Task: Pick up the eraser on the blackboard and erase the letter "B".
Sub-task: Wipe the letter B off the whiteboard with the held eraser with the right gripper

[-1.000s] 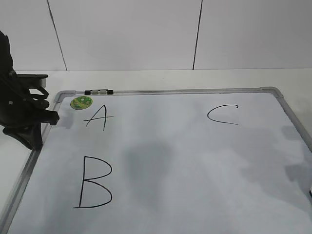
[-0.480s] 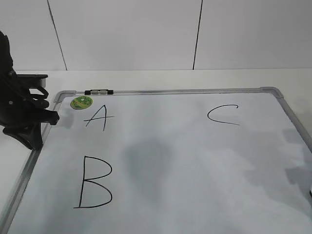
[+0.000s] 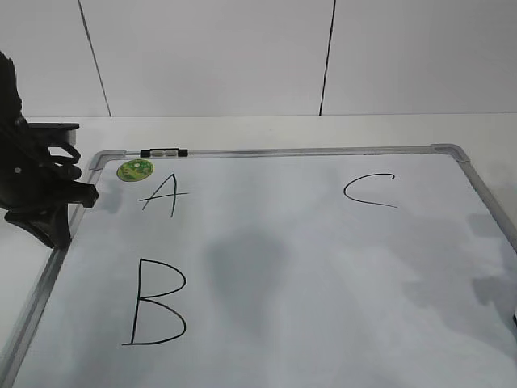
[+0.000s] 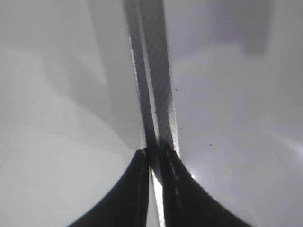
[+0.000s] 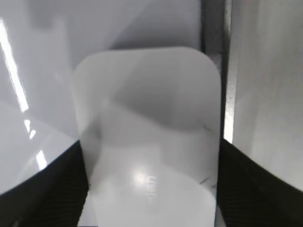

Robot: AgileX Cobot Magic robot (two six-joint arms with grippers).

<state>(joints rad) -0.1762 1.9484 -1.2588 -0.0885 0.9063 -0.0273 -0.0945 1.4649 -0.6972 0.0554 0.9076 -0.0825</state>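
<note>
The blackboard point(image 3: 323, 267) is a white board with a grey frame, lying flat. The letter "B" point(image 3: 157, 301) is drawn in black at its lower left, below a smaller "A" point(image 3: 164, 194); a "C" point(image 3: 370, 191) is at the upper right. The white eraser point(image 5: 149, 142) shows only in the right wrist view, lying on the board next to its frame. My right gripper point(image 5: 150, 189) has a finger beside each long side of it. In the exterior view only a dark sliver of that gripper point(image 3: 514, 318) shows. My left gripper point(image 3: 56, 230) is shut and empty over the board's left frame point(image 4: 156, 94).
A round green sticker point(image 3: 135, 170) and a small black-and-white clip point(image 3: 164, 152) sit at the board's top left. The board's frame point(image 5: 213, 28) runs just beside the eraser. A white wall stands behind the table.
The right arm's shadow on the board's right side has shifted slightly. The left arm and the letters have not changed.
</note>
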